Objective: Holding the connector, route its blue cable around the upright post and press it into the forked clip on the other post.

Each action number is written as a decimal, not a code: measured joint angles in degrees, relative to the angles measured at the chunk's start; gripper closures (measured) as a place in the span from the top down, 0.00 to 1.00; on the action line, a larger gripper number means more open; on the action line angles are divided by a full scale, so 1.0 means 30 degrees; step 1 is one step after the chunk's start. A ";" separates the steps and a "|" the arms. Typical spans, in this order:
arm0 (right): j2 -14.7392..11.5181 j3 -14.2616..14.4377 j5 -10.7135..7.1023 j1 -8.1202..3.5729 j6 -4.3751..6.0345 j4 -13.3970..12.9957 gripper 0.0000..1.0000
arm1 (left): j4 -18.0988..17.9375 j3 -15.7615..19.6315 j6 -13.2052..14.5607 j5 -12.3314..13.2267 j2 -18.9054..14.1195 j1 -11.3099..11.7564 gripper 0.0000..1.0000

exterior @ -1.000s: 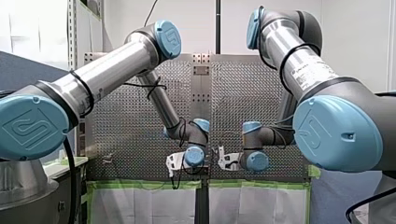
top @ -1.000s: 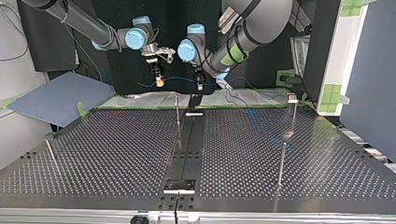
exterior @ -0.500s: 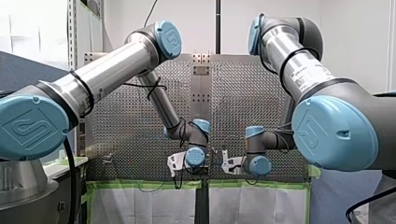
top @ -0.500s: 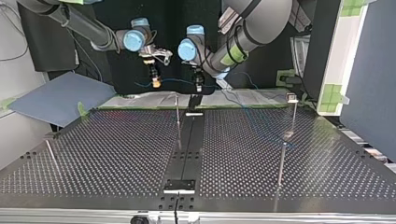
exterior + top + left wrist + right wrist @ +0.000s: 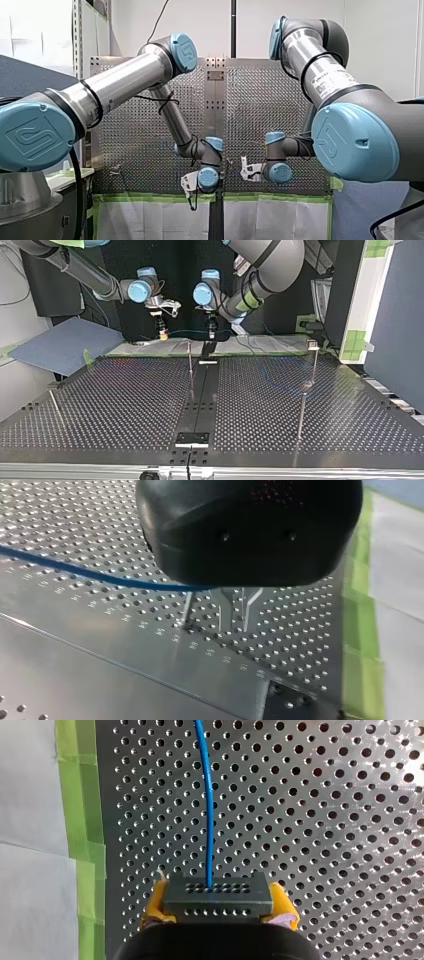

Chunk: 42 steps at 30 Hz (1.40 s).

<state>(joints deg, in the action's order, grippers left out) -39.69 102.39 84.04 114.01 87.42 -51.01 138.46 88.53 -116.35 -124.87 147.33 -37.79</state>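
At the far edge of the perforated metal table point(image 5: 125, 405) in the top view, the robot's right gripper point(image 5: 218, 906) hangs above the surface. Its yellow pads point(image 5: 155, 902) are clamped on a dark rectangular connector point(image 5: 218, 894), from which a thin blue cable point(image 5: 209, 810) runs straight ahead. Just beside it hangs the black left gripper point(image 5: 211, 335), where the cable passes; whether its jaws are closed on the cable cannot be told. A thin upright metal post point(image 5: 190, 360) stands near both grippers, and a second post point(image 5: 314, 365) with a small block on top stands well apart at that view's right.
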 joint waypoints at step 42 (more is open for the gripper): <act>0.0023 -0.1698 -0.0262 -0.0960 0.0163 0.1991 0.00 | 0.0054 -0.1478 0.0193 0.0756 0.0026 0.0546 0.14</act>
<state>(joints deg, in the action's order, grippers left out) -39.62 97.30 83.25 111.13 87.92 -45.04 138.62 84.10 -115.77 -122.60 147.40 -36.15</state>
